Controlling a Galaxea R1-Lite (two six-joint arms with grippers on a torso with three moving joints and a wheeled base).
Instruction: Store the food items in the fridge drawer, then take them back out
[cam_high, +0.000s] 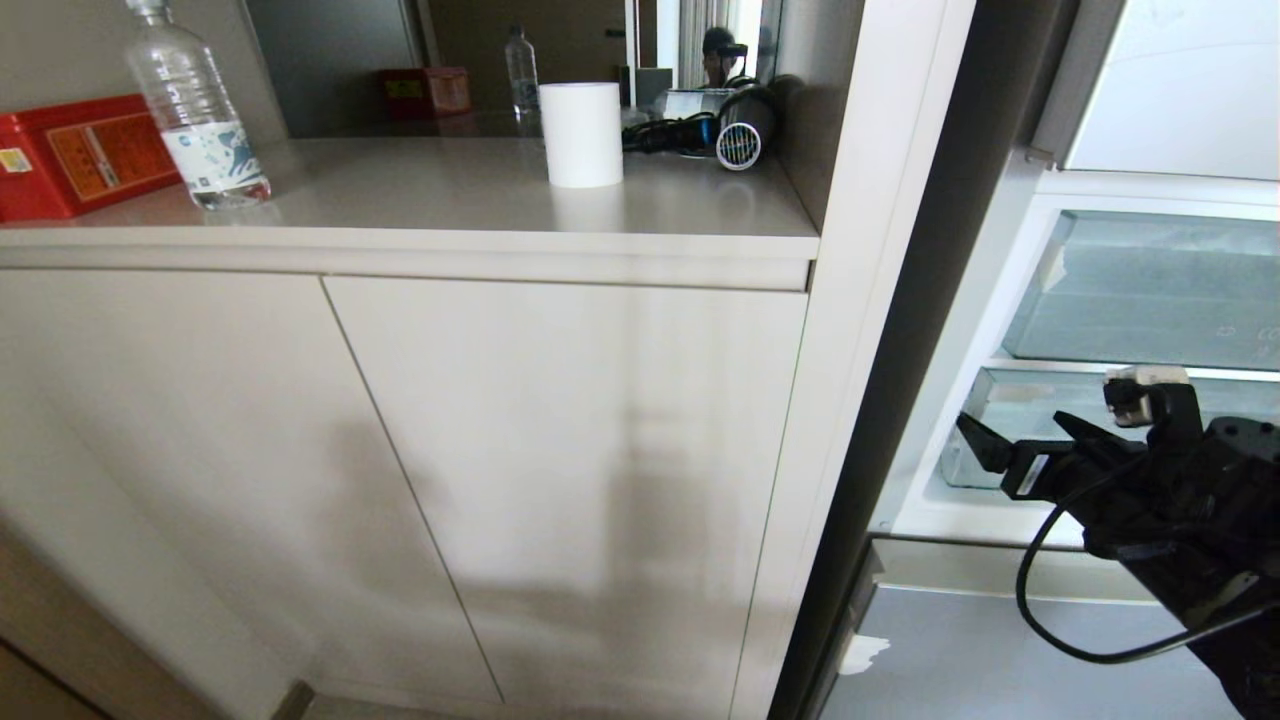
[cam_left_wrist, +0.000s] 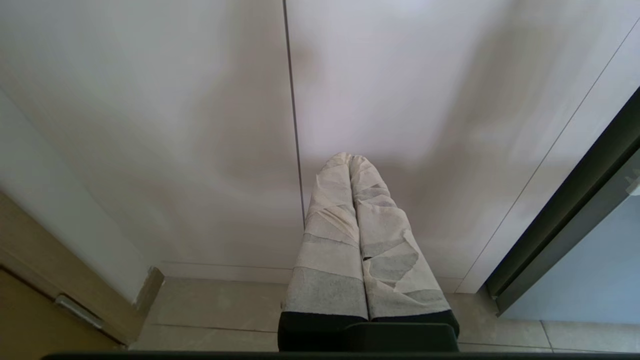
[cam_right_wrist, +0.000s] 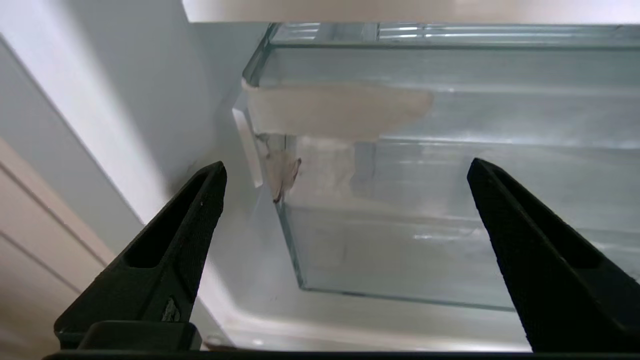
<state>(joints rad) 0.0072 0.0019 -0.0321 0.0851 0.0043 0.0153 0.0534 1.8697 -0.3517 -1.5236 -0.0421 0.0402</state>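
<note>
Open fridge (cam_high: 1000, 330) at the right of the head view, with 2 clear bins stacked inside. Lower bin, taken here for the fridge drawer (cam_right_wrist: 400, 200), shut into its slot, a strip of tape (cam_right_wrist: 335, 112) across its front corner. No food items visible in any view: no orange fruit, no red apple, neither in the clear plastic nor on the counter. Judged from that, either nothing stored yet or everything already out again; cannot tell which. Drawer not pulled out in any case.

Right gripper (cam_high: 1025, 440) level in front of the drawer's left end, jaws wide apart, empty, near the front lip but not touching. Left gripper (cam_left_wrist: 352, 200) parked low before the cabinet doors, taped fingers pressed together, holding nothing.

Pale cabinet (cam_high: 400, 450) with 2 flat doors filling most of the head view, a beige countertop (cam_high: 450, 200) above. On it, largest first: a red box (cam_high: 70, 155), a water bottle (cam_high: 195, 110), a white cylinder (cam_high: 581, 133), a hair dryer (cam_high: 735, 130). Tiled floor (cam_left_wrist: 210, 310) below, wooden trim at one side.
</note>
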